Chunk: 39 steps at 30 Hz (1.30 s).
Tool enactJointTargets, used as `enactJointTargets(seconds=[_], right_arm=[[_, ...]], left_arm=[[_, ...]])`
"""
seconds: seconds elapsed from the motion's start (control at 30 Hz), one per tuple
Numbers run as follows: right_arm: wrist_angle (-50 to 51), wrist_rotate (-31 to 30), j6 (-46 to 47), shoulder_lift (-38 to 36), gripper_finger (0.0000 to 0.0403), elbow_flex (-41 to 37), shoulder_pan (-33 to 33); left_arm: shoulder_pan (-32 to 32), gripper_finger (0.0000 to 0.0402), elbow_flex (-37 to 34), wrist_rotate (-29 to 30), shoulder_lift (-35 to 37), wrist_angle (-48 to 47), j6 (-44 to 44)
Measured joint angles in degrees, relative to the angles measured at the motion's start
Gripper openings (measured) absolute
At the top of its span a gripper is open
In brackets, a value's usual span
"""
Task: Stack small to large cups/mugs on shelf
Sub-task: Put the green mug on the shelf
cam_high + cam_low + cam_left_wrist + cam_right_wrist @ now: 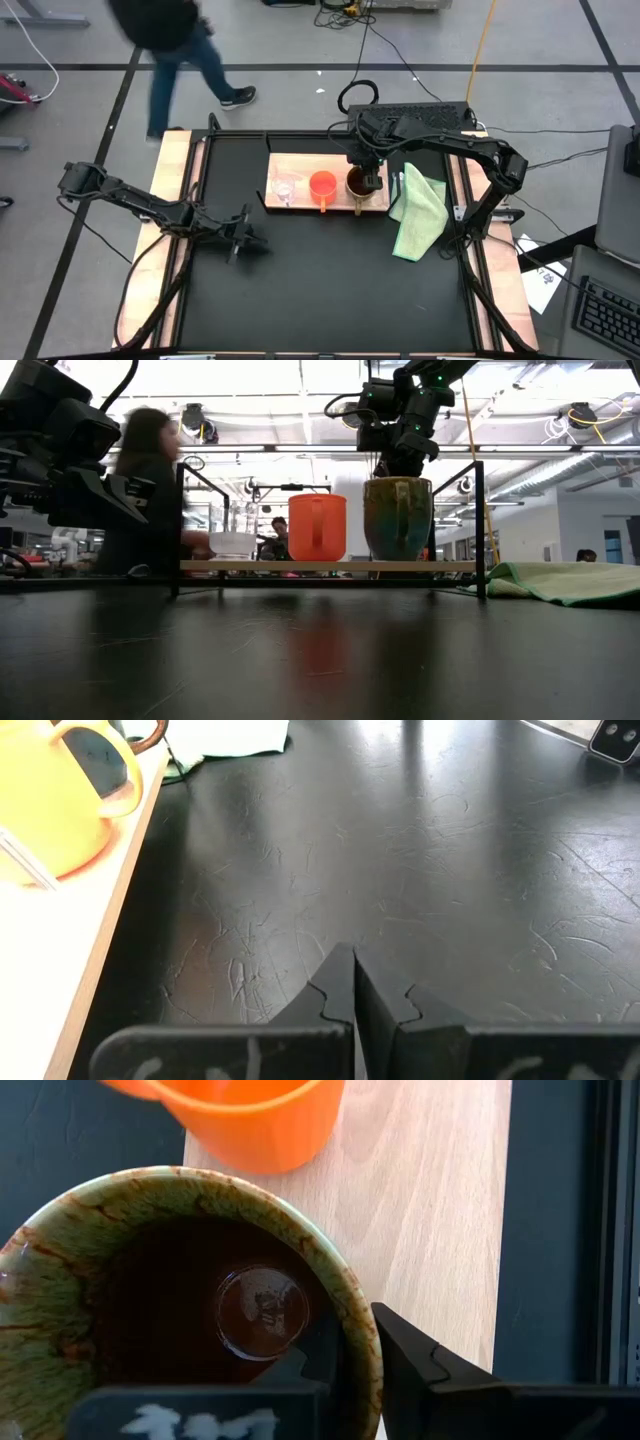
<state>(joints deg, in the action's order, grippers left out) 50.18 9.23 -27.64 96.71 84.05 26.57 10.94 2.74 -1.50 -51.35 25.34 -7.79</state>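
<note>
Three cups stand in a row on the light-wood shelf [300,165]: a tiny clear glass cup [284,190] at the left, an orange cup [322,187] in the middle and a brown glossy mug [356,186] at the right. In the low view the orange cup [317,527] and the mug [397,518] rest on their bases on the board [250,566]. My right gripper [350,1355] stands over the mug, shut on its rim. My left gripper [352,975] is shut and empty, low over the black table [320,280], left of centre [243,236]. My right gripper has the mug's rim [358,1342] on its far side, with one finger inside the mug [300,1368] and one outside [415,1360]. The fingers come from above, pointing down. The mug stands upright with its base on the shelf.
A pale green cloth [418,215] lies on the table right of the shelf. The shelf has a dark frame with upright posts [481,525]. A person [170,40] walks past beyond the table's far left corner. Bare black table lies in front of the shelf.
</note>
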Motion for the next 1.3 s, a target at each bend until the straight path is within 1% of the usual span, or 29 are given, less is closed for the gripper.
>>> enactJointTargets(seconds=[0.3,0.4,0.63,0.97,1.3], right_arm=[[0.4,0.2,-2.7,0.0,0.0029,0.0,0.1],[0.4,1.5,-2.9,0.0,0.0029,0.0,0.3],[0.4,3.3,-1.6,0.0,0.0029,0.1,1.0],[0.8,3.3,-0.5,0.1,0.0029,0.1,1.4],[0.5,3.7,0.2,5.0,0.0029,0.5,1.2]], left_arm=[[0.0,0.0001,0.0,0.0,0.0,0.0,0.0],[0.0,0.0001,0.0,0.0,0.0,0.0,0.0],[0.0,0.0001,0.0,0.0,0.0,0.0,0.0],[0.0,0.0001,0.0,0.0,0.0,-0.3,0.0],[0.0,0.0001,0.0,-0.2,0.0,-0.5,-0.7]])
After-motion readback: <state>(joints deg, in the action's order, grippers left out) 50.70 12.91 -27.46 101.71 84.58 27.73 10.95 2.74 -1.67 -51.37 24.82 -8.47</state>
